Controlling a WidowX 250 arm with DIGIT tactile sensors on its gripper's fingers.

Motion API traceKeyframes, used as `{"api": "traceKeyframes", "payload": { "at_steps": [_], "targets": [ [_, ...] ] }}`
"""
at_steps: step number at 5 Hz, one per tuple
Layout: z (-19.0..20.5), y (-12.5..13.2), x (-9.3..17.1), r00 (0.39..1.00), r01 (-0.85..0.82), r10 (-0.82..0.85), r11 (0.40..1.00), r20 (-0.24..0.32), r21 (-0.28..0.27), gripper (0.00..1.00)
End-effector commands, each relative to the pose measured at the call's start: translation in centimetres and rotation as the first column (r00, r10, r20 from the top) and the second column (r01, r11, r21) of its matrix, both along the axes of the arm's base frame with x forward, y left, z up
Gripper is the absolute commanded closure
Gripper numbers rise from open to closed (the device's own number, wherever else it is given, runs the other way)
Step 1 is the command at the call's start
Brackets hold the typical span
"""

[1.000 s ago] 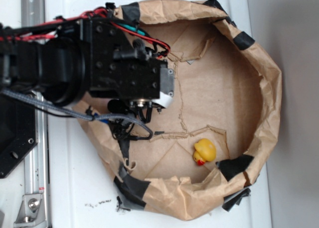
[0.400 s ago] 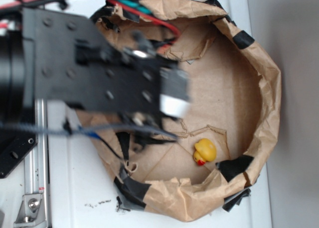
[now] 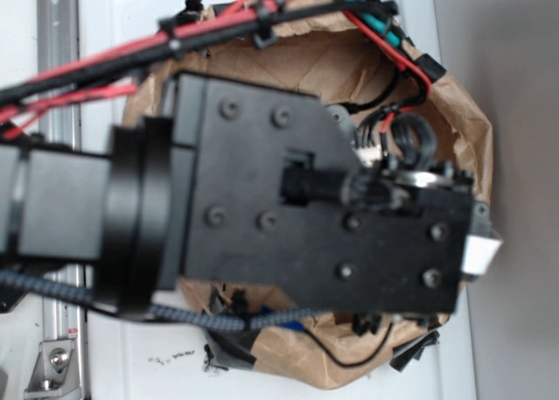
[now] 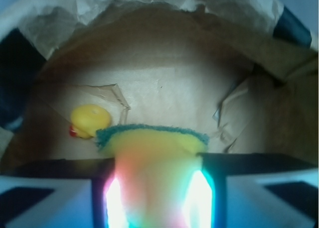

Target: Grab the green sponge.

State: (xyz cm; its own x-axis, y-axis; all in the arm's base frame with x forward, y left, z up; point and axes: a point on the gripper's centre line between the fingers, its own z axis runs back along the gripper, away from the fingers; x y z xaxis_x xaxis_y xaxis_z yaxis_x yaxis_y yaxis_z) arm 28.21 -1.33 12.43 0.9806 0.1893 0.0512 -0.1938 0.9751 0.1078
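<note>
In the wrist view my gripper [image 4: 157,161] is shut on a yellow wedge sponge [image 4: 154,146] with a fuzzy teal-green layer along its far edge [image 4: 149,130]. I hold it above the brown paper bag's floor [image 4: 169,83]. This is the green sponge. In the exterior view my black arm [image 3: 323,225] fills the frame and hides the fingers and most of the bag [image 3: 476,129].
A small yellow rubber duck [image 4: 89,120] lies on the bag floor, left of and beyond the held sponge. The bag's crumpled taped rim [image 4: 149,4] rings the floor. Red and black cables [image 3: 131,55] run along the arm. The bag stands on a white surface [image 3: 131,365].
My arm has swung right and risen toward the exterior camera. It now covers the duck and most of the bag interior.
</note>
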Motion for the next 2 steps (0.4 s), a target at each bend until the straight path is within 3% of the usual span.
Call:
{"api": "traceKeyframes", "payload": {
  "at_steps": [1, 2],
  "targets": [
    [0.93, -0.33, -1.04, 0.971, -0.106, 0.146, 0.972, 0.187, -0.208, 1.0],
    [0.71, -0.28, -1.14, 0.958, -0.141, 0.173, 0.979, 0.231, -0.146, 1.0]
  ]
}}
